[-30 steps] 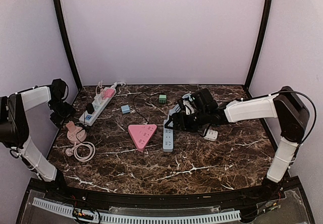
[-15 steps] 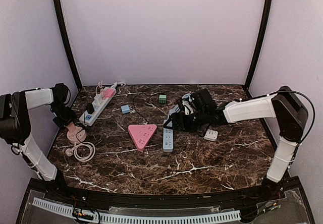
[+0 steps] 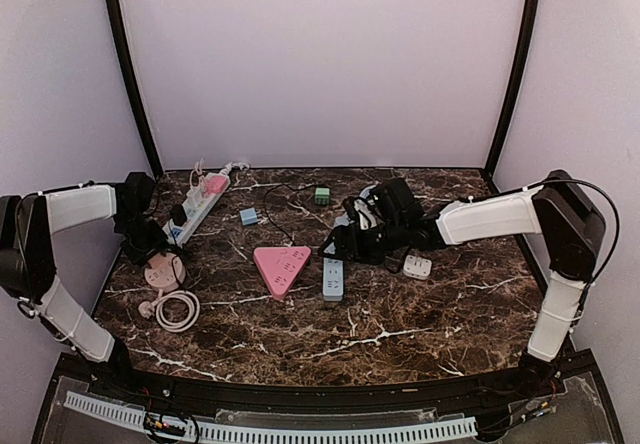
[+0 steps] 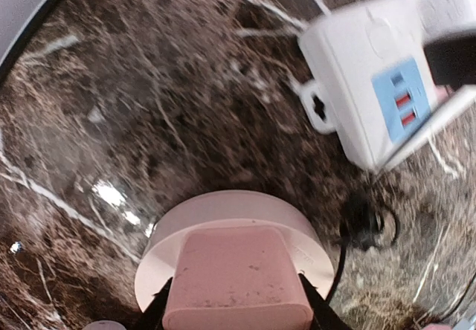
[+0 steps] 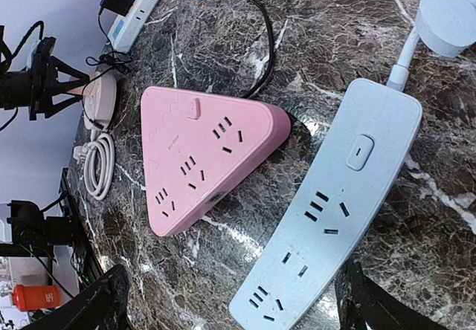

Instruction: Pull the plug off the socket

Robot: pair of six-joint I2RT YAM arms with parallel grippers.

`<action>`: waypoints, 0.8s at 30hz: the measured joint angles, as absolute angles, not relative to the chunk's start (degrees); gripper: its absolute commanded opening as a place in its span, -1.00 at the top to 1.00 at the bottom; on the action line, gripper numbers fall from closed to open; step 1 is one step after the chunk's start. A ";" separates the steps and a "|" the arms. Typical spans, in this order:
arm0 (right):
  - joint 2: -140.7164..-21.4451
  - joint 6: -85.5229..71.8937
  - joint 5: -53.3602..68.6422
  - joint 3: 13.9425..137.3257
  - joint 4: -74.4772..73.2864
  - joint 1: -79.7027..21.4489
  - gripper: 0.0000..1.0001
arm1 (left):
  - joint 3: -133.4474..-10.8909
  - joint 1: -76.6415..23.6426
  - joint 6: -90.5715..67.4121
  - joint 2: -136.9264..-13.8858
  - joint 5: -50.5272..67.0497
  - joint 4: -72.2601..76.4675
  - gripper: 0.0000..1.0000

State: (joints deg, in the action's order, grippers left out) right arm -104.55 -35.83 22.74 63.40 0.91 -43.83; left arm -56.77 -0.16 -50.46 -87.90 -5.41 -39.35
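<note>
Plug: a pink block (image 4: 236,270) with rounded corners, matte and faintly speckled, seated on the socket at the counter's left side.
Socket: a round, pale pink disc (image 4: 223,211) lying flat on the counter (image 3: 400,324); a pale cord lies in a coil (image 3: 175,311) just in front of it.
Left tool: (image 4: 235,309) pinching the plug, one black finger against each side.
Right tool: (image 5: 236,296) spread wide, hanging over the blue strip and touching nothing that shows.
Around the socket: a white strip (image 4: 372,77) with a blue panel and a small lug at its end lies near, on the far side. A thin black wire (image 4: 364,222) loops on the counter between the two.
White strip carries: a black adapter (image 3: 178,214) toward its near end and a pink piece (image 3: 215,182) at the far end.
Pink strip: a glossy triangle (image 5: 208,159) with rounded corners, slots facing up, mid-counter and well apart from the socket. A black cable (image 5: 256,18) runs to its far edge.
Blue strip: a long, pale blue bar (image 5: 327,218) with rounded ends, one button and rows of slots, just beside the pink strip. Its cord leads to a round blue head (image 5: 446,21).
Small things: a blue cube (image 3: 248,217) and a green cube (image 3: 322,196) toward the back; a white adapter (image 3: 418,267) right of the blue strip.
Counter: dark brown stone look with white veins, shiny.
</note>
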 measured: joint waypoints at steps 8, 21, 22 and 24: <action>-105.45 -35.57 23.05 65.17 0.67 -44.91 -0.86 | -53.36 -13.76 -53.43 -82.59 -1.72 -39.35 0.45; -111.90 -33.91 27.16 76.86 0.86 -52.29 -0.85 | -54.30 -31.57 -57.25 -80.71 3.36 -31.79 0.46; -112.75 -33.85 27.51 77.73 0.91 -52.93 -0.84 | -54.30 -32.25 -57.36 -80.71 3.66 -30.92 0.46; -115.00 -33.63 28.21 80.07 0.97 -54.22 -0.83 | -54.28 -33.45 -57.56 -80.68 4.10 -29.43 0.47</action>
State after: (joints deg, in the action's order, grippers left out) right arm -115.00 -33.63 28.21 80.07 0.97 -54.22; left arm -54.28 -33.45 -57.56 -80.68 4.10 -29.43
